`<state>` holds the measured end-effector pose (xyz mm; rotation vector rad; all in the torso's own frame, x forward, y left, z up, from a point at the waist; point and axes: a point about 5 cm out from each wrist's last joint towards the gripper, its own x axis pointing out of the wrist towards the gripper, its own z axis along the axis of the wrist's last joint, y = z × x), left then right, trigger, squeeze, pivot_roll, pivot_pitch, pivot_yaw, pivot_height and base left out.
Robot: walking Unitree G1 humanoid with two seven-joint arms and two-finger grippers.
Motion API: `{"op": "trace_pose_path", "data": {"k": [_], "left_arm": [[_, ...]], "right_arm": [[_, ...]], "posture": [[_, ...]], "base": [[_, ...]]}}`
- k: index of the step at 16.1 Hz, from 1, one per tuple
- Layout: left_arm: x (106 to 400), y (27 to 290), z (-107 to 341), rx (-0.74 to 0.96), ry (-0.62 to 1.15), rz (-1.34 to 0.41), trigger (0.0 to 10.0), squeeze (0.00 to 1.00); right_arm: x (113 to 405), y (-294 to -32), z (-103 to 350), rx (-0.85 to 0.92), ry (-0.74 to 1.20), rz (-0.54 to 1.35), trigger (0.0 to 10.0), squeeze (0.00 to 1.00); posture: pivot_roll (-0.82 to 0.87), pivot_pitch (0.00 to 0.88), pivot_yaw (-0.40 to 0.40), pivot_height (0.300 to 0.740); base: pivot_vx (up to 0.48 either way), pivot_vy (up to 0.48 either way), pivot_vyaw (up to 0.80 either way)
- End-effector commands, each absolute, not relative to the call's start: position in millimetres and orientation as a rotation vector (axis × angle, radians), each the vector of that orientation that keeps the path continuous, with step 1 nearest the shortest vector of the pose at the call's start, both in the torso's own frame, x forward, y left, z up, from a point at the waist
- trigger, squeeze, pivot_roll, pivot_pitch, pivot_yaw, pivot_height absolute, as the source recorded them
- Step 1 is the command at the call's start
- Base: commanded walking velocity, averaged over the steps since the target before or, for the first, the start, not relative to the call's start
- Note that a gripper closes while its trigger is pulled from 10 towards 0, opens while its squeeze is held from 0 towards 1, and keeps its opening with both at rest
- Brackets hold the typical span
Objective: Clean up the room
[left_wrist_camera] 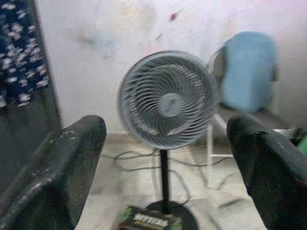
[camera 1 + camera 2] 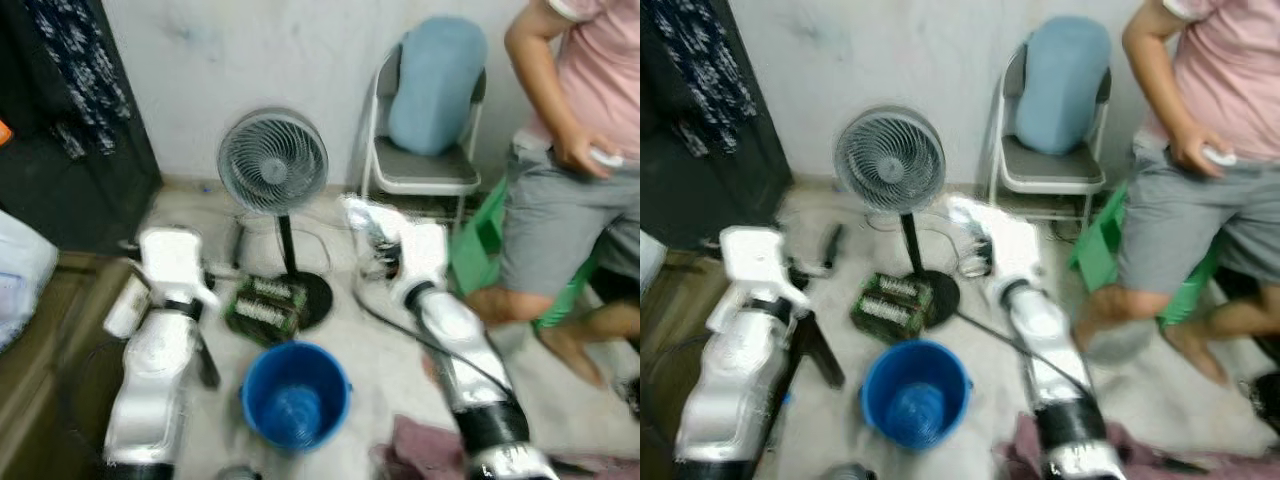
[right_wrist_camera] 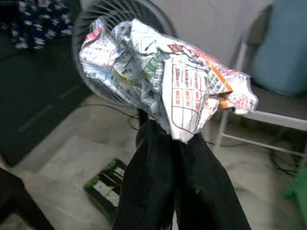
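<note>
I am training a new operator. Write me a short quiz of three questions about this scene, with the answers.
1. True or false: the right gripper is shut on a crumpled printed paper.
2. What stands on the floor nearest in front of the robot? A) a blue bucket B) a red basket C) a white box
3. Fill in: the left gripper is ____ and holds nothing.

Key
1. True. The fingers pinch the paper from below.
2. A. The blue bucket stands between the two arms, before the standing fan.
3. Open. Its fingers stand wide apart, facing the fan.
</note>
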<state>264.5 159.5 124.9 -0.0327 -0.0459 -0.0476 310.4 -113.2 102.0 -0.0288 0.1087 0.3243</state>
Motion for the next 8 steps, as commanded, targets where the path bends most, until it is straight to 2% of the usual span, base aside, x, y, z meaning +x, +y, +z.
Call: {"op": "trace_pose_path", "data": {"k": [1,3,6,8], "left_arm": [[266,154,125,-0.032,-0.04,-0.059,10.0,0.0],[265,153,126,-0.01,-0.042,-0.077,10.0,0.0],[261,155,128,0.08,-0.033,-0.184,10.0,0.0],[254,151,132,0.172,-0.051,-0.272,10.0,0.0]], "right_arm": [[310,-125,101,-0.035,0.113,0.292,10.0,0.0],[310,-123,101,-0.041,0.107,0.313,10.0,0.0],[315,-118,103,-0.034,0.106,0.304,10.0,0.0],[317,-119,103,-0.02,0.119,0.278,10.0,0.0]], "posture": [[-0.06,0.0,-0.018,0.74],[-0.05,0.0,-0.023,0.74],[-0.02,0.01,-0.029,0.74],[-0.01,0.029,-0.034,0.74]], "base": [[0.0,0.0,0.0],[0.0,0.0,0.0],[0.0,0.0,0.7],[0.0,0.0,0.0]]}}
